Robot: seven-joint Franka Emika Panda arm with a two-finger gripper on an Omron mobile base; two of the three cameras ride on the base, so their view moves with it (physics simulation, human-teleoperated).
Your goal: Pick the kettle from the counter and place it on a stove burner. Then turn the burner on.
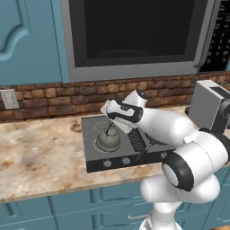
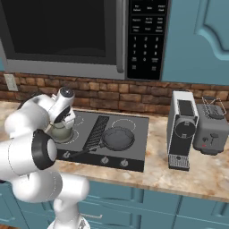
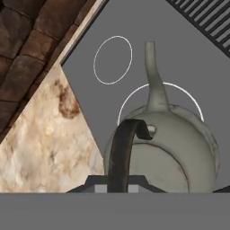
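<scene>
The grey-green kettle is over the front-left stove burner, a thin white ring on the dark cooktop. Whether its base touches the glass I cannot tell. My gripper comes down from above, shut on the kettle's dark arched handle. The spout points toward a smaller white ring near the brick wall. The beige marbled counter lies on both sides of the cooktop.
A dark frying pan sits on the cooktop's right half, handle toward the front. Knobs line the cooktop's front edge. A coffee machine and toaster stand to the right. A microwave hangs overhead.
</scene>
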